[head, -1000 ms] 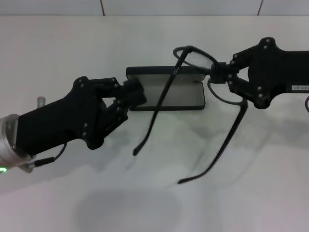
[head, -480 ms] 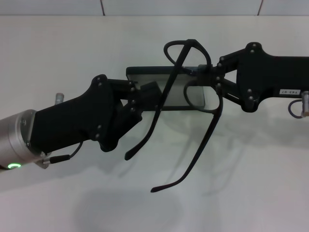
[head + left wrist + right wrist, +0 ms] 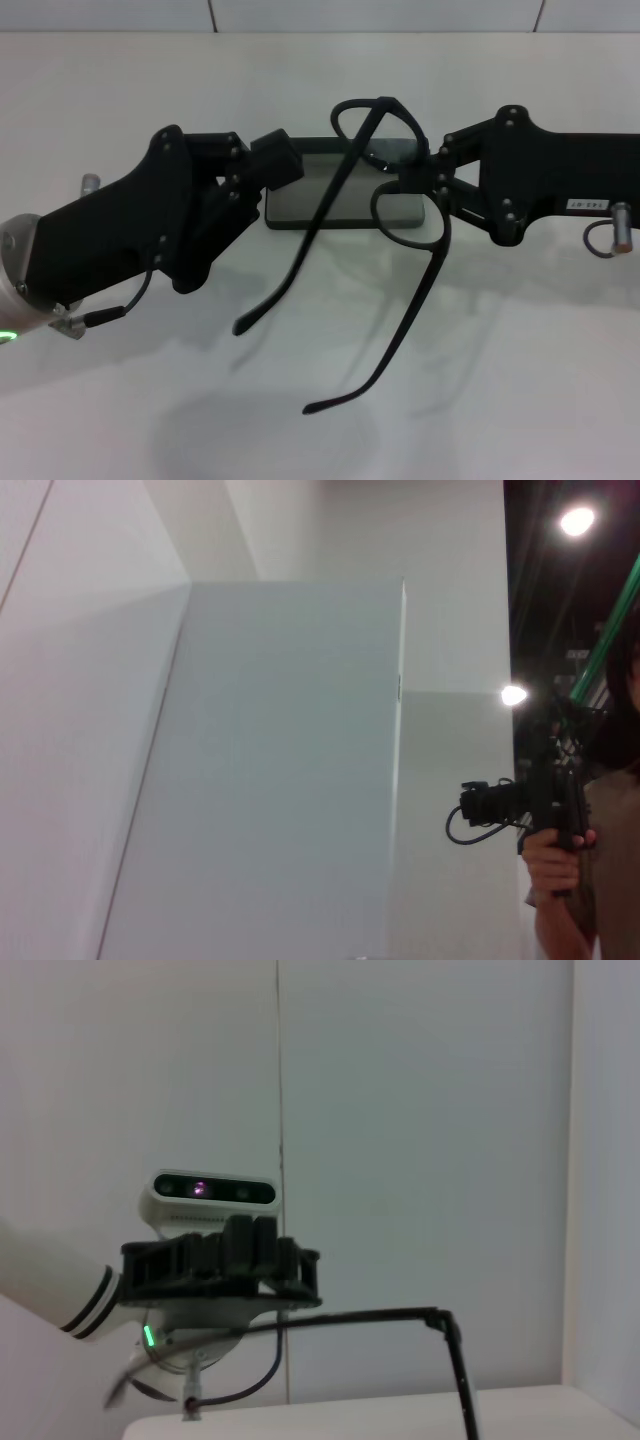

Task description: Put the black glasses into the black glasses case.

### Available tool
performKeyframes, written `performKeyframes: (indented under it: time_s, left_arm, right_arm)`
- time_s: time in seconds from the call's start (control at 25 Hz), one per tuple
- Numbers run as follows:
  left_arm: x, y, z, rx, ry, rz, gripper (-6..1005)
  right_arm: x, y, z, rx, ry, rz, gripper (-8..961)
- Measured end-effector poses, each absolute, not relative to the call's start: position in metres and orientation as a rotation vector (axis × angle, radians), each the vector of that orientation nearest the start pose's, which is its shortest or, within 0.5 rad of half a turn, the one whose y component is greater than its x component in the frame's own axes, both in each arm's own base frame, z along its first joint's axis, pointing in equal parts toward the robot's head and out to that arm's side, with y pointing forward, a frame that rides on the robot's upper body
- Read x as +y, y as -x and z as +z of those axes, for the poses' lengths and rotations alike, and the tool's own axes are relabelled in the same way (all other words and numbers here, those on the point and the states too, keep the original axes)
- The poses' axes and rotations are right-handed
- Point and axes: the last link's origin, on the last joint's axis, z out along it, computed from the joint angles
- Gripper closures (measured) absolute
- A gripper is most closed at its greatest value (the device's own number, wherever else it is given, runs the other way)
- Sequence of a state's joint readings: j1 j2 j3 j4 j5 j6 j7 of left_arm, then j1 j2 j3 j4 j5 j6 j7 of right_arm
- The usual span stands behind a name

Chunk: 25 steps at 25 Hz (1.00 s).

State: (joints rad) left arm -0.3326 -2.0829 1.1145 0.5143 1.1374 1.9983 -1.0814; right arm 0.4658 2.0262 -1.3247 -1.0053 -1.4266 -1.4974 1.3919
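Left gripper (image 3: 275, 165), black, sits at the left end of the matte black rectangular glasses case (image 3: 345, 200), apparently touching its edge; its fingers are nearly shut. Case lies open on the white worktop (image 3: 500, 400), grey lining facing up.

Thin black-framed glasses (image 3: 385, 215) are held up in the air over the case, temple arms unfolded and trailing toward the near side of the worktop, tips clear of the surface. One temple crosses over the case lining; the other hangs past the case's right end.

Right gripper (image 3: 425, 175), black, is clamped on the glasses frame at the lens end, fingers closed tight around it, just above the case's right end.

Right wrist view: one temple arm (image 3: 400, 1316) runs across in front of the left gripper (image 3: 220, 1260).

Left wrist view: only walls and a person with a camera.
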Motion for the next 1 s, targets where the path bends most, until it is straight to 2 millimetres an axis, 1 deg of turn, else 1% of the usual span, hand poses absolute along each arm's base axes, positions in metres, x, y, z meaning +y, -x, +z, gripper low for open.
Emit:
performKeyframes:
  time_s: [0.2, 0.48, 0.64, 1.0]
  left_arm:
    - [0.248, 0.213, 0.015, -0.186, 2.477, -1.753, 962]
    - [0.252, 0.203, -0.002, -0.205, 2.578, -1.770, 961]
    - [0.253, 0.202, -0.006, -0.204, 2.589, -1.766, 961]
    - [0.253, 0.208, -0.010, -0.254, 2.562, -1.739, 961]
  right_arm:
    - [0.332, -0.148, -0.003, 0.030, 2.867, 0.994, 888]
    - [0.340, -0.138, -0.010, 0.018, 2.891, 1.024, 889]
    - [0.340, -0.132, -0.014, 0.003, 2.915, 1.045, 889]
    - [0.333, -0.130, -0.012, -0.011, 2.931, 1.113, 889]
